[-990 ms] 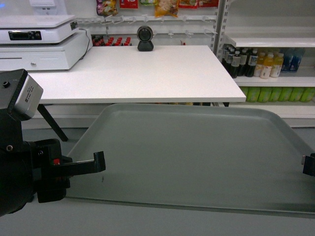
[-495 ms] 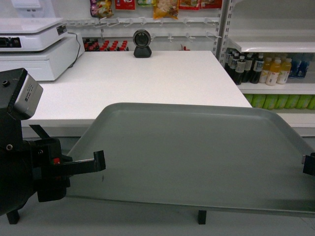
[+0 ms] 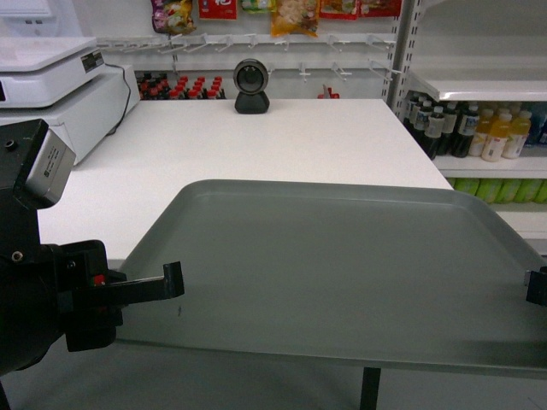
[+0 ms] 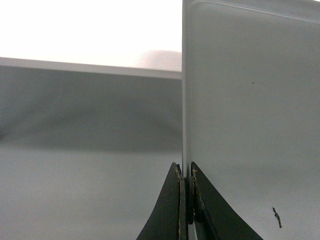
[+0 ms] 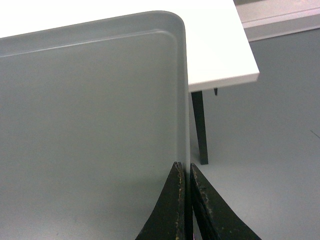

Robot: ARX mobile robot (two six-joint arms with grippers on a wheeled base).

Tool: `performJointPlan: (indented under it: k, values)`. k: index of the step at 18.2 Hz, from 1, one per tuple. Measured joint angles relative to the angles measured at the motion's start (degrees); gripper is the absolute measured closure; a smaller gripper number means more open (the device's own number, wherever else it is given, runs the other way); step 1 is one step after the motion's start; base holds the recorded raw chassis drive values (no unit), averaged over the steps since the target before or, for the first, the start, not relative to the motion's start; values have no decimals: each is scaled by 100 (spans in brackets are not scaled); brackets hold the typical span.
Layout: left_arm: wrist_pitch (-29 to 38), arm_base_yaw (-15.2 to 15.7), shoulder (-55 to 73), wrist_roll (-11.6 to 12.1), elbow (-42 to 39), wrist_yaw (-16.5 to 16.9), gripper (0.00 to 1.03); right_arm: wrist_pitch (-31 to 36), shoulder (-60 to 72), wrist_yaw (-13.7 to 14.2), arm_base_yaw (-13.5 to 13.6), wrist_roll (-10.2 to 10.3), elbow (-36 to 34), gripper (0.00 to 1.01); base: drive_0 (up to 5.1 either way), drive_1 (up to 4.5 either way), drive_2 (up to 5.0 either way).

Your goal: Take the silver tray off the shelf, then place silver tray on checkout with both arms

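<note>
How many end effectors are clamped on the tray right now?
2: left end effector shut on the matte grey-green rectangular tray's left rim; right end effector shut on its right rim.

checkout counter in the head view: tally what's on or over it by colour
Grey-green: 1, the large flat rectangular tray, held over the near edge of the white flat checkout
Black: 1, the round scanner on a stand
White: 1, the boxy register unit
Total: 3
</note>
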Motion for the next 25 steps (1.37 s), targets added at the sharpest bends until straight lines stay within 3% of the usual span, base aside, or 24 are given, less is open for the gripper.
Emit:
performJointPlan:
  k: [18,25]
  values:
    - [13,2,0,-4,0,0,100,20,-2,0,2,0,2,98,-22,406,-408]
    - [15,-4,13,-22,0,-7,100,15,-2,2,0,0,9,98,0,0,0]
